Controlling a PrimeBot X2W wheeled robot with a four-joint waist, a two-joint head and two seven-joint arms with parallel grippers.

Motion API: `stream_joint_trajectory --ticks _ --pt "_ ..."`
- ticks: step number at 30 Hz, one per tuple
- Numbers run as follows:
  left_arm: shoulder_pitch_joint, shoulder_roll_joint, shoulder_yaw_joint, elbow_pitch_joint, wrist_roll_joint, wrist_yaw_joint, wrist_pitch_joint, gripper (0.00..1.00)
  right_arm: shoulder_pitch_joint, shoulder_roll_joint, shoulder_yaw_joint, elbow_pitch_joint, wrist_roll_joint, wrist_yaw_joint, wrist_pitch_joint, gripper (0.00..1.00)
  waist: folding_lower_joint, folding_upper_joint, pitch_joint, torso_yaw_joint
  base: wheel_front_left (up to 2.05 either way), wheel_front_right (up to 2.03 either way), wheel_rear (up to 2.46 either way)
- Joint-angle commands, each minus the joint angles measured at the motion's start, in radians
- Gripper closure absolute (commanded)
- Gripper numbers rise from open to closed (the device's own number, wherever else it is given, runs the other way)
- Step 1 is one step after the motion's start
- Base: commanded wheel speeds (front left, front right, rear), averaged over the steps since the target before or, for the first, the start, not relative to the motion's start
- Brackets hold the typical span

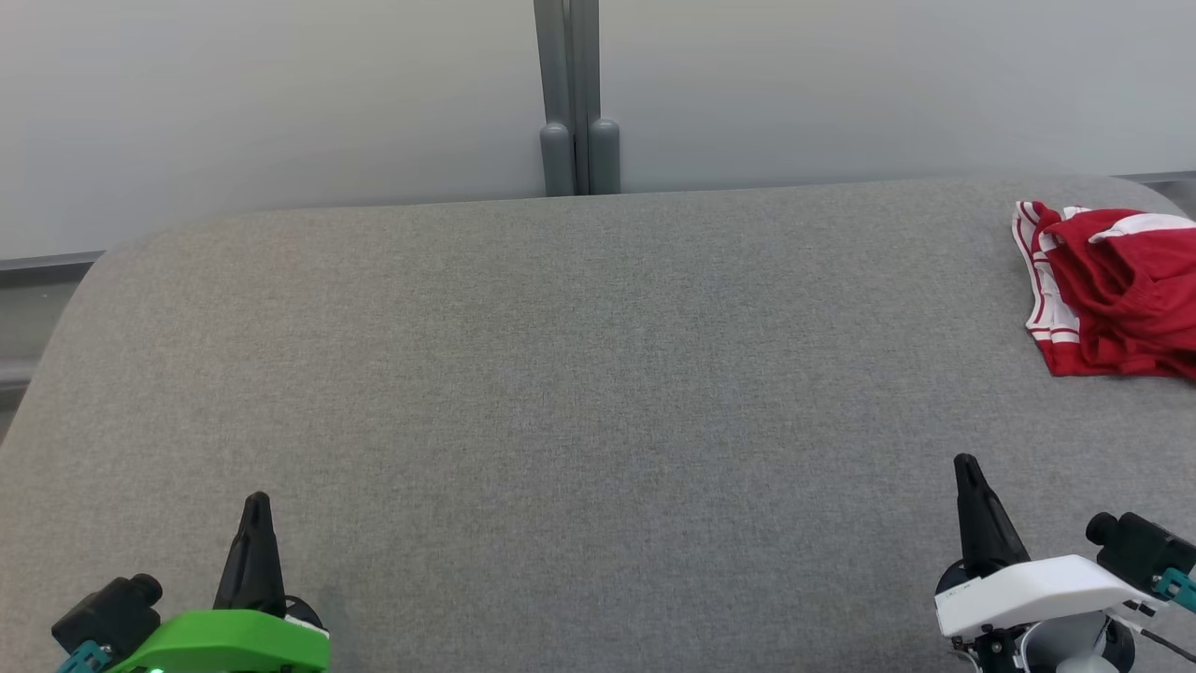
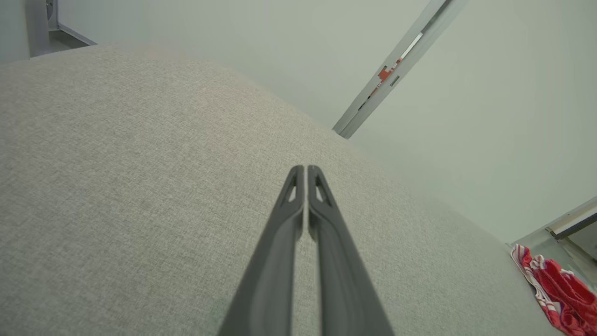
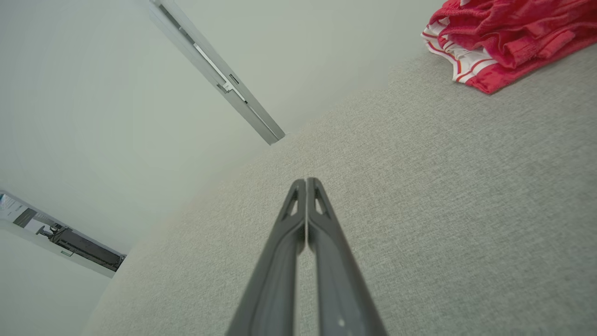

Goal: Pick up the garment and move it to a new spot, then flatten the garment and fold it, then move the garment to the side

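A red garment with white stripes lies bunched at the far right of the grey cloth-covered table, partly cut off by the head view's right edge. It also appears in the left wrist view and the right wrist view. My left gripper rests at the lower left, fingers pressed together and holding nothing. My right gripper sits at the lower right, well short of the garment, its fingers also together and empty.
A pale wall with a grey vertical post stands behind the table's far edge. The table's corners are rounded. Bare grey cloth stretches between the two grippers and up to the garment.
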Motion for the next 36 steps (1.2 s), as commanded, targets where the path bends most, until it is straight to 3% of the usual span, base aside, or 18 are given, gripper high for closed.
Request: stream_joint_trajectory --ticks 1,36 --pt "-0.033 0.004 0.006 -0.015 -0.037 -0.001 0.007 1.00 -0.031 -0.007 -0.005 -0.009 0.040 0.000 0.007 1.00 0.0000 0.0000 0.000 0.000 0.00 0.00 0.00" --pt "-0.075 -0.002 0.031 -0.019 -0.455 -0.002 0.120 1.00 -0.084 -0.011 -0.039 0.022 0.470 -0.001 0.115 1.00 0.0000 0.0000 0.005 -0.002 0.00 0.00 0.00"
